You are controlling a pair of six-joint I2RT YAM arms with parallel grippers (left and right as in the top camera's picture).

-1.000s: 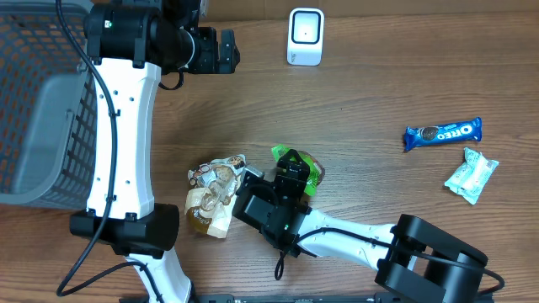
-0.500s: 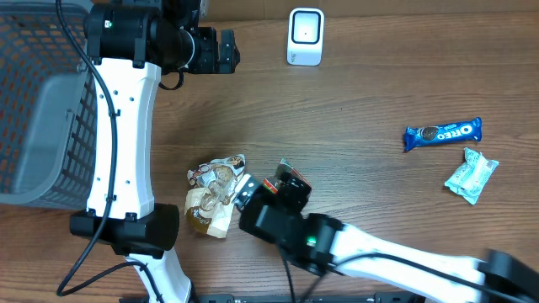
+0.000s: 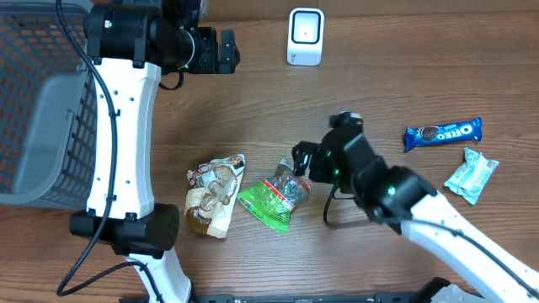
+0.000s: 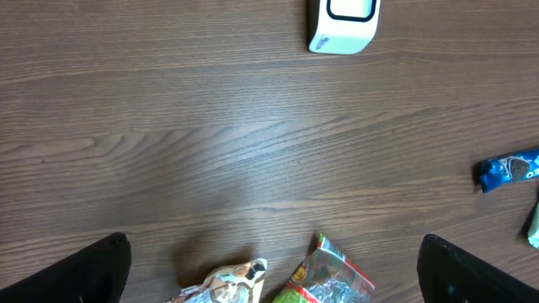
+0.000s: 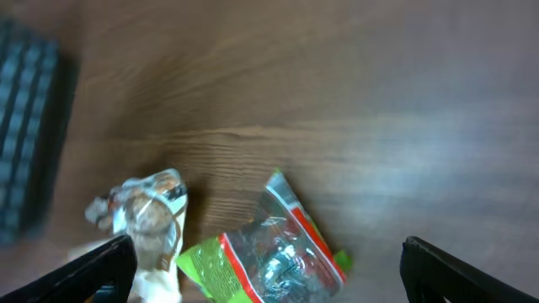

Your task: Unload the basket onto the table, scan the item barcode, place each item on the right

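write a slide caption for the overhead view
Open right gripper over a green snack packet on the wood table, white barcode scanner at the far edge.

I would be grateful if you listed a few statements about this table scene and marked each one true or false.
1. The green packet lies on the table beside the tan packet. True.
2. The Oreo pack lies on top of the tan packet. False: it lies on the bare table far to the side, near a pale wrapper.
3. The right claw is shut on the green packet. False: its fingers stand wide apart, gripping nothing.
4. The white scanner stands apart from all the snack packets. True.
5. The left claw is open and empty. True.
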